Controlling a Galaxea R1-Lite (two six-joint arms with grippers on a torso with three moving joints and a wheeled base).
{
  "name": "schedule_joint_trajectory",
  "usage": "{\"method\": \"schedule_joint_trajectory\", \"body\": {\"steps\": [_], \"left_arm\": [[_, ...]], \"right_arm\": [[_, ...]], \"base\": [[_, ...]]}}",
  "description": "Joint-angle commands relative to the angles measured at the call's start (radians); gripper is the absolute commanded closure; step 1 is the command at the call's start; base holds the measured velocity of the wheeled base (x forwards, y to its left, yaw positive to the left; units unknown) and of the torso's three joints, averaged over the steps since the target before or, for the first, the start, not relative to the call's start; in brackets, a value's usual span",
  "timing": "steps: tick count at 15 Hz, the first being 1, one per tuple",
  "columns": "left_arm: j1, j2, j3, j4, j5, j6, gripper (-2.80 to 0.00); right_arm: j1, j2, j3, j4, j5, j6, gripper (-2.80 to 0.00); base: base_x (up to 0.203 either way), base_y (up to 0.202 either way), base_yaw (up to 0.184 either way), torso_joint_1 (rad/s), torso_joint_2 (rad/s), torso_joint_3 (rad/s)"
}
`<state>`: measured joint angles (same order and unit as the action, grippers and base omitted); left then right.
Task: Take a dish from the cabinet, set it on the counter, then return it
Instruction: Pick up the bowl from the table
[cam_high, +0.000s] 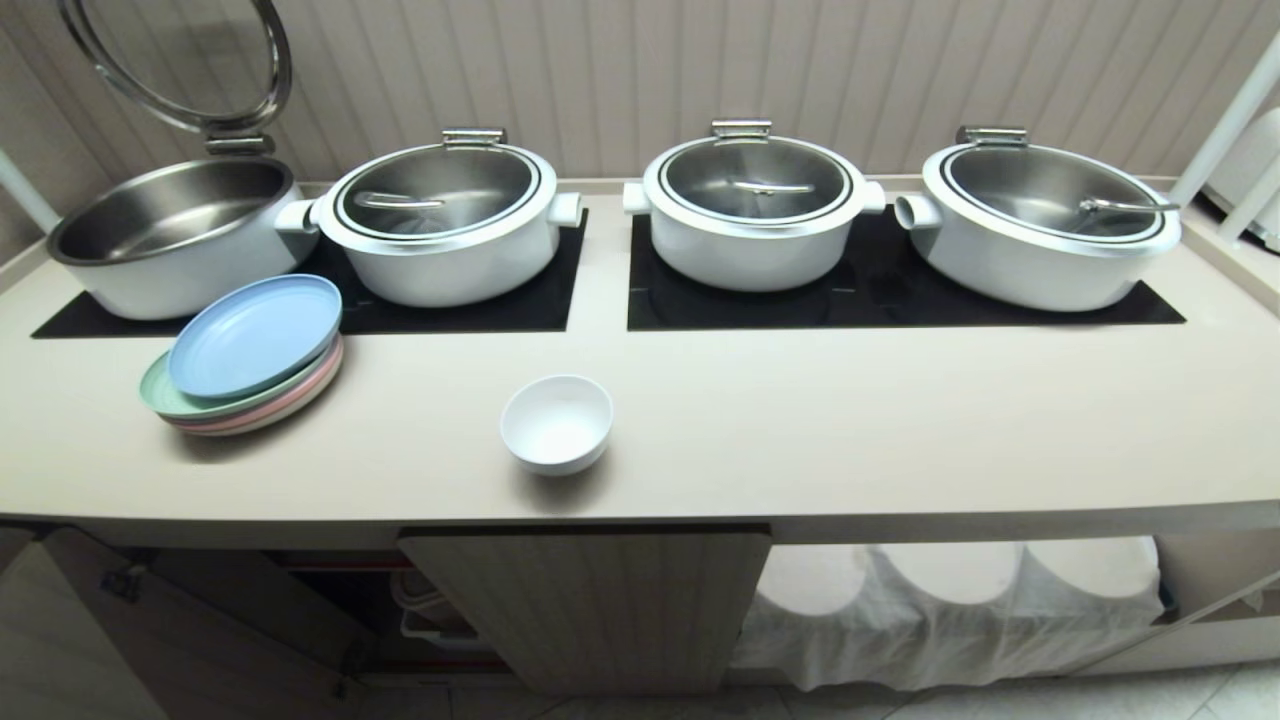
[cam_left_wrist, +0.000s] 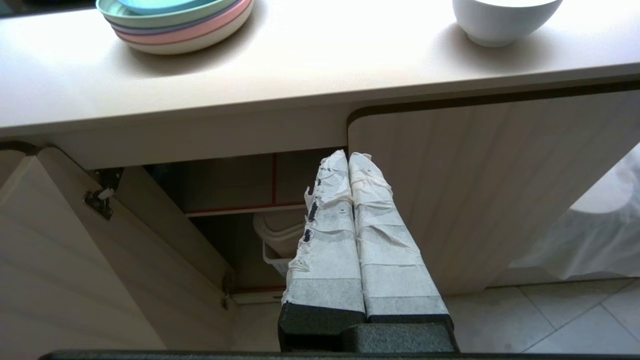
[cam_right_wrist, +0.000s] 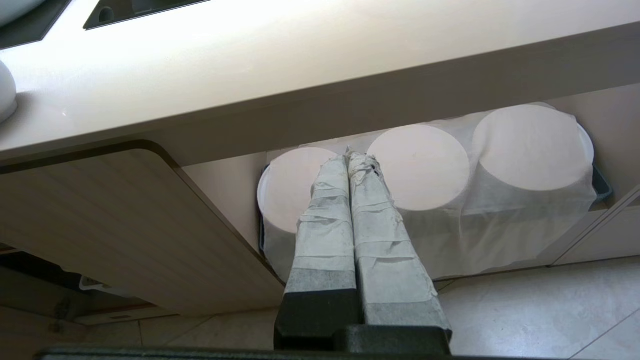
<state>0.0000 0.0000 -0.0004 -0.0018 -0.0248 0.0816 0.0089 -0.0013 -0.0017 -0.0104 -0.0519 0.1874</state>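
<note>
Taped fingers of the left gripper (cam_left_wrist: 348, 156) sit pressed together, holding nothing, low in front of the cabinet (cam_high: 590, 600). Right gripper (cam_right_wrist: 348, 155): likewise closed and empty, parked low before three white rounds under a gauzy cloth (cam_right_wrist: 480, 165).

Cabinet: left door (cam_left_wrist: 75, 260) swung wide, middle ribbed door shut. Dark interior shows red-edged shelving and a pale tub or basket (cam_left_wrist: 275, 235); its contents cannot be made out.

Dish (cam_high: 556, 423): small white bowl, upright and empty, standing alone on the counter (cam_high: 800, 440) near the front edge, above the closed middle door.

Plates (cam_high: 245, 360): pastel stack, blue uppermost, well left of the dish, just in front of the open pot.

Pots: four on two black mats (cam_high: 900, 290). Leftmost pot (cam_high: 170, 235) has its lid raised and its steel bowl looks empty; the other three are lidded, contents not visible.

Step in hand, as judged: the dish is out and set down, so the return remains. Either gripper must first spread its fingers, rise above the counter edge, and take the rim between the pads squarely, without nudging the bowl off the front lip. Carrying it level and entering by the open left side should avoid the door and hinge.
</note>
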Motion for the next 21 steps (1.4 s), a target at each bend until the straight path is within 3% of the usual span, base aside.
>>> {"method": "schedule_joint_trajectory", "body": {"steps": [1,7,12,21], "left_arm": [[0.0,0.002,-0.002,-0.026,-0.005,-0.003,0.0],[0.0,0.0,-0.092,-0.015,-0.089,-0.007,0.0],[0.0,0.013,-0.249,0.156,-0.168,-0.008,0.0],[-0.001,0.356,-0.475,0.171,-0.244,-0.009,0.0]], "right_arm": [[0.0,0.001,-0.001,0.0,0.0,0.001,0.0],[0.0,0.001,0.0,0.0,0.0,0.001,0.0],[0.0,0.001,0.0,0.0,0.0,0.001,0.0],[0.002,0.001,0.0,0.0,0.0,0.001,0.0]], "base": [[0.0,0.0,0.0,0.0,0.0,0.0],[0.0,0.0,0.0,0.0,0.0,0.0],[0.0,0.0,0.0,0.0,0.0,0.0],[0.0,0.0,0.0,0.0,0.0,0.0]]}}
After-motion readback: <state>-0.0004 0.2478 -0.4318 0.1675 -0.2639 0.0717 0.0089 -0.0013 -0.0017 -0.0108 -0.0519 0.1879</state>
